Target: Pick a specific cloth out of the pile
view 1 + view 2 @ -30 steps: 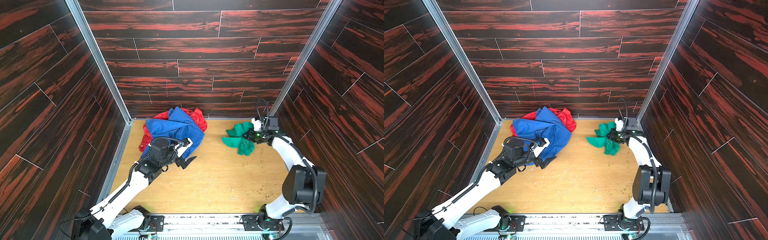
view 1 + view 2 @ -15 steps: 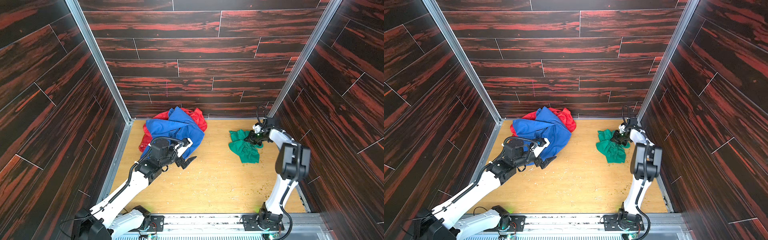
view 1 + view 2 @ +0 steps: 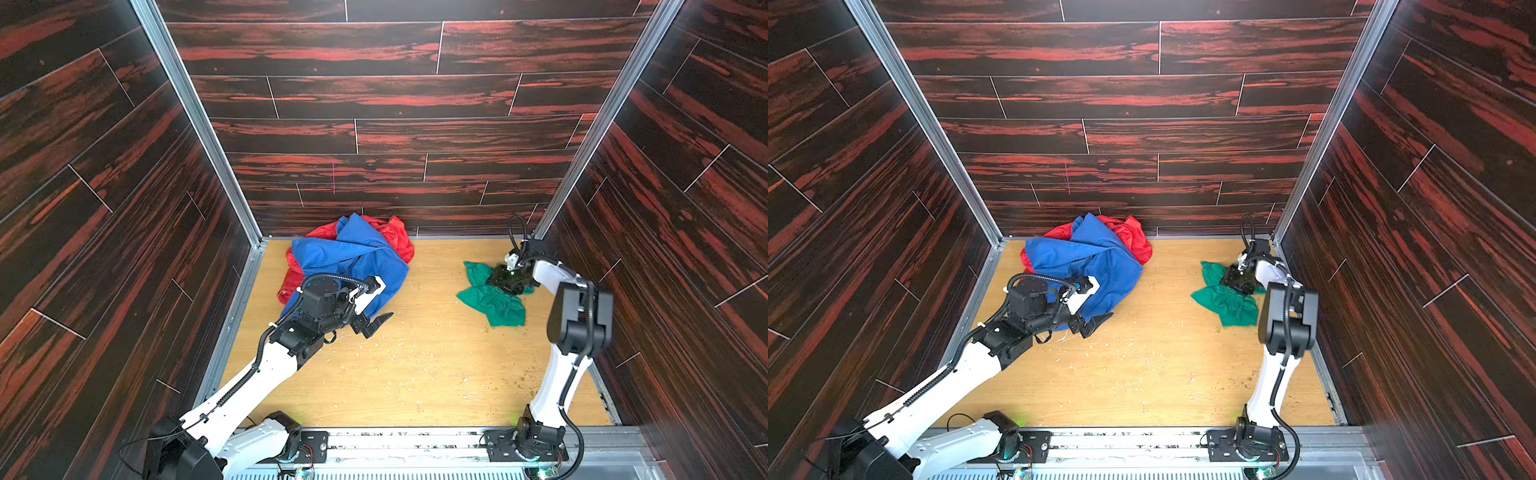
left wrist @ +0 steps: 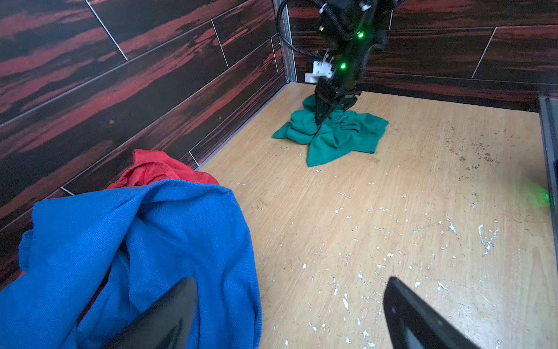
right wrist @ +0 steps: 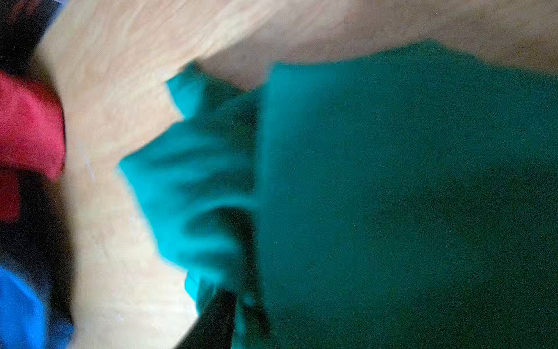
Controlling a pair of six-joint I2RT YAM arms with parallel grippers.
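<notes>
Cloth (image 3: 494, 305) flatter than a sec. ago: now slumped on surface (image 3: 415, 365) under right tool (image 4: 330, 113), well apart from pile (image 3: 353, 257). Right tool grip: cannot tell. Left tool (image 4: 291, 282) wide open, empty. Sep. prob. done.

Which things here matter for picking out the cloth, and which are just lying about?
Job: green cloth; right tool at it; blue-and-red pile, apart from it.
Lying about: white flecks on the floor; left tool, open and empty.
</notes>
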